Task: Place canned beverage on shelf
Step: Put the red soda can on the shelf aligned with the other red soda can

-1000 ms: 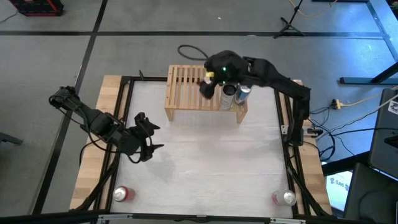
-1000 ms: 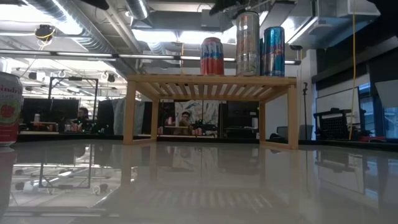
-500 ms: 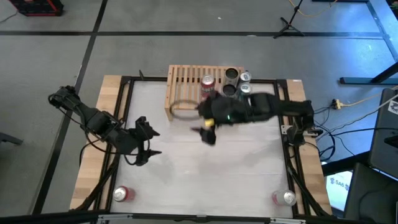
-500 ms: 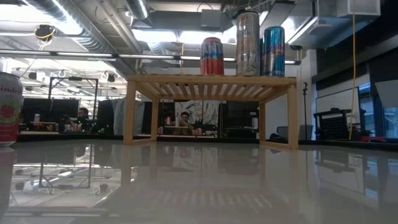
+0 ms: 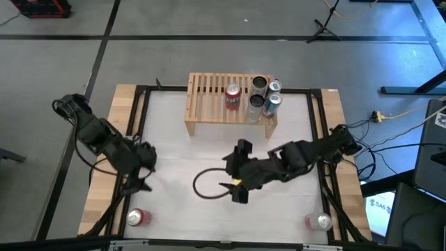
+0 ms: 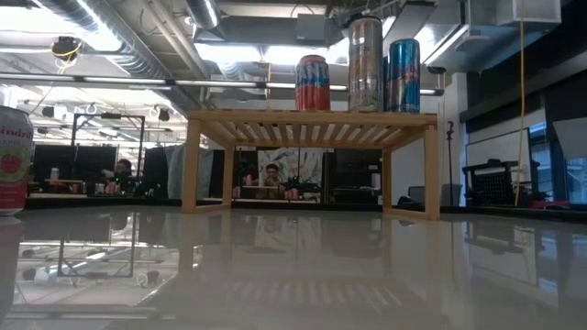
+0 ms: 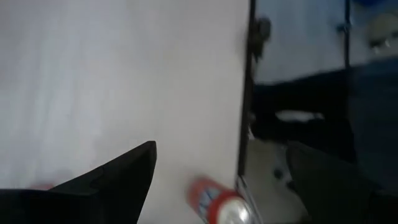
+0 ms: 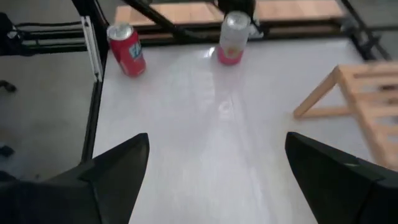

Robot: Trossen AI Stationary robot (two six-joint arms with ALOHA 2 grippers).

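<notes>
Five cans atop the shelf, labels unreadable; both claws, left and right, spread, empty.

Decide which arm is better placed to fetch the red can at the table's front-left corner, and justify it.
Left. The left gripper hangs open close to the red can, which shows at the bottom of its wrist view. The right gripper, also open, is mid-table, farther away.

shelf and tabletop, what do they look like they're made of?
Shelf: looks like light, unpainted wood, with a visible slatted top and plain square legs. Tabletop: a smooth, glossy white surface, probably laminate or coated board; it mirrors the shelf and ceiling lights. Bare wood shows along its edges from above.
</notes>
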